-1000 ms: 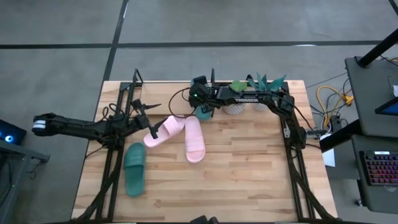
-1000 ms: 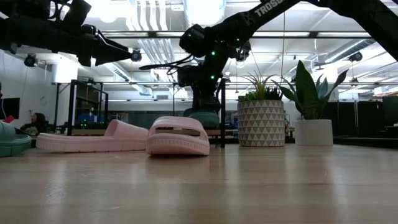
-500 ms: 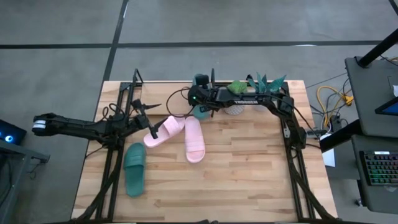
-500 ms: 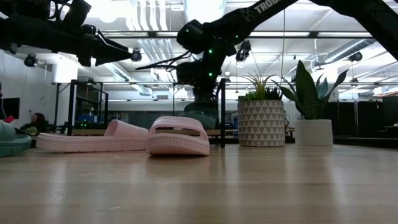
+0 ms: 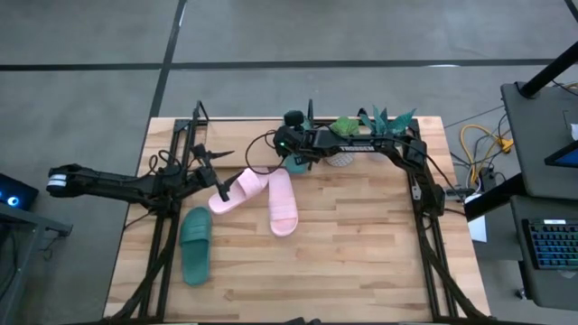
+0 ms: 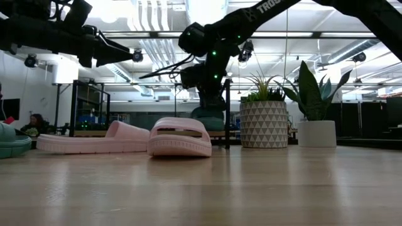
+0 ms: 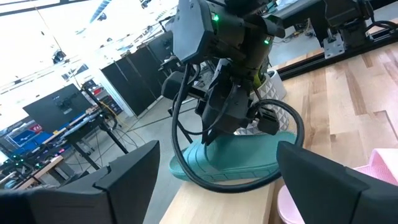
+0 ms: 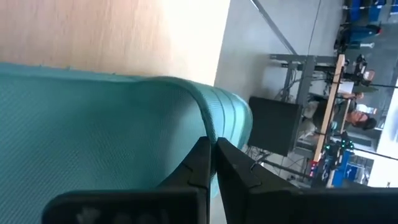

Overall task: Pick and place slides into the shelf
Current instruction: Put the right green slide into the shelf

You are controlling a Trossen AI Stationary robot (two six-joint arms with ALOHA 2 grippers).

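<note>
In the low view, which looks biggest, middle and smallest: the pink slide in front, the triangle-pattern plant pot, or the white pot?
1. Front pink slide, though it is nearest the camera, which makes it look bigger.
2. Triangle-pattern pot.
3. White pot, clearly smallest.

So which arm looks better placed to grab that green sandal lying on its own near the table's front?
Probably the left. Its tool hangs open by the pink slides, close to the lone teal slide. The right tool is busy at the shelf, shut on the other teal slide.
</note>
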